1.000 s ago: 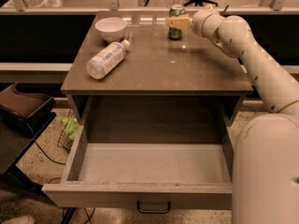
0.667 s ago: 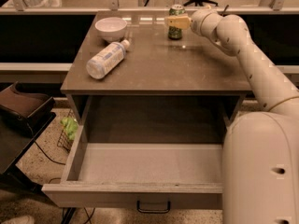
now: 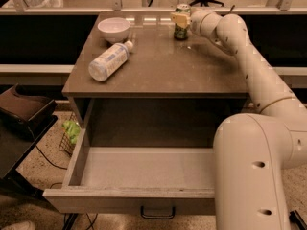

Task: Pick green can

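Note:
The green can (image 3: 181, 29) stands upright at the far right of the brown tabletop (image 3: 158, 68), with a silver rim and a mottled green body. My gripper (image 3: 181, 19) reaches in from the right at the end of the white arm, and its pale fingers (image 3: 179, 18) lie across the can's upper half. The can's middle is hidden behind them.
A white bowl (image 3: 113, 29) sits at the far left of the top. A clear white-labelled plastic bottle (image 3: 109, 61) lies on its side in front of it. An open drawer (image 3: 139, 176) juts out below the top. My arm's base (image 3: 254, 176) fills the right foreground.
The arm has shifted a little; the gripper stays at the can, which still stands on the tabletop.

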### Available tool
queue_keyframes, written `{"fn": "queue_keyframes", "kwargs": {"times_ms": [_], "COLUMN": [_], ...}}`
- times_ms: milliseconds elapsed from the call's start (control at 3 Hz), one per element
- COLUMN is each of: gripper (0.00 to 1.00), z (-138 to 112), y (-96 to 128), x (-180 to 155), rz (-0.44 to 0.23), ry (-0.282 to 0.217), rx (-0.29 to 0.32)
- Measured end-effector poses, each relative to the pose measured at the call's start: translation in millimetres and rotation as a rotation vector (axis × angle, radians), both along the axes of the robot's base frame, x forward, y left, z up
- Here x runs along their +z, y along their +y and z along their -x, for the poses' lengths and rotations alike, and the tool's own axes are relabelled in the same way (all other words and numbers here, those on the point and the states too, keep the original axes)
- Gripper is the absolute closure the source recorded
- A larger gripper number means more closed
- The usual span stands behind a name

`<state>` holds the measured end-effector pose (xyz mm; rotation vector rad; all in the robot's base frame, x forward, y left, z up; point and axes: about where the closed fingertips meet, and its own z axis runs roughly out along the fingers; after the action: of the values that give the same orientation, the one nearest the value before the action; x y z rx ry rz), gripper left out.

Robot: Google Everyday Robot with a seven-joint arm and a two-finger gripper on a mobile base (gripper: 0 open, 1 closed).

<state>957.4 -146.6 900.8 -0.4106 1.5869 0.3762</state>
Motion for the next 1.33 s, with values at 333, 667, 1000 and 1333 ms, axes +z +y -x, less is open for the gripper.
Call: {"fn": "queue_keyframes", "kwargs": {"times_ms": [333, 667, 1000, 1333], "gripper": [0.64, 0.87, 1.0, 1.0], "z": [-1.1, -1.7, -2.2, 2.0], "y": [3.1, 6.0, 9.0, 9.4], "x": [-0.8, -1.9, -3.1, 11.2], "rz": [-0.002, -0.003, -0.003, 0.014], "ry": [0.002, 0.003, 0.005, -0.001], "rx": [0.004, 0.008, 0.011, 0.03]}}
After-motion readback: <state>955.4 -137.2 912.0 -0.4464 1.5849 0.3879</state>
